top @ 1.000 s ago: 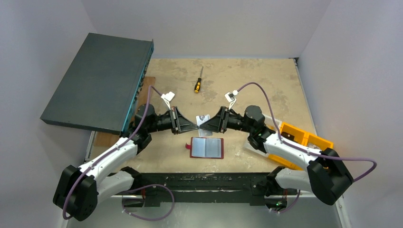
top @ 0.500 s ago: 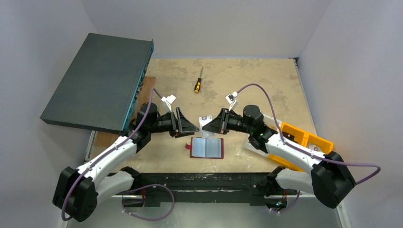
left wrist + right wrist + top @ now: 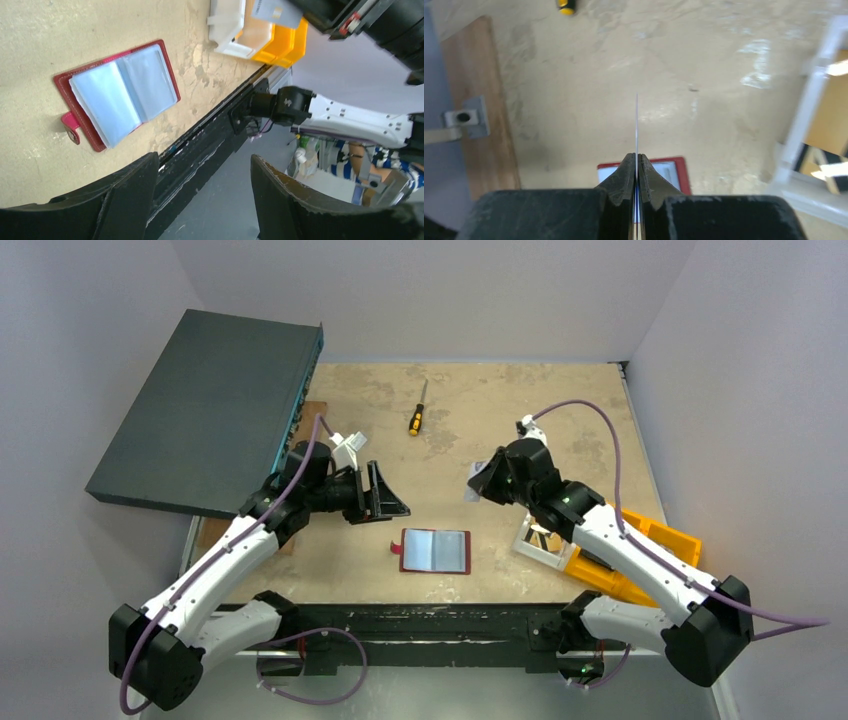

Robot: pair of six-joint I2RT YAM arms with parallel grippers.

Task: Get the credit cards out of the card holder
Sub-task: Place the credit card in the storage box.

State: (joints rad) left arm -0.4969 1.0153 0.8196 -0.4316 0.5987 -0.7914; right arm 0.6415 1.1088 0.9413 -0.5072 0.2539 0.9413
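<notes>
Pinching a credit card (image 3: 637, 125), the right hand (image 3: 637, 167) hangs, left hand (image 3: 202, 165) spread, card holder (image 3: 120, 92) open

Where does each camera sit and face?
Top external: above, behind the bases, looking down on the table; left gripper, right gripper show.
Left wrist: looks past the open left gripper at the card holder; right arm shows.
Right wrist: looks down the right gripper, shut on an edge-on credit card.
Shared: the card holder.
</notes>
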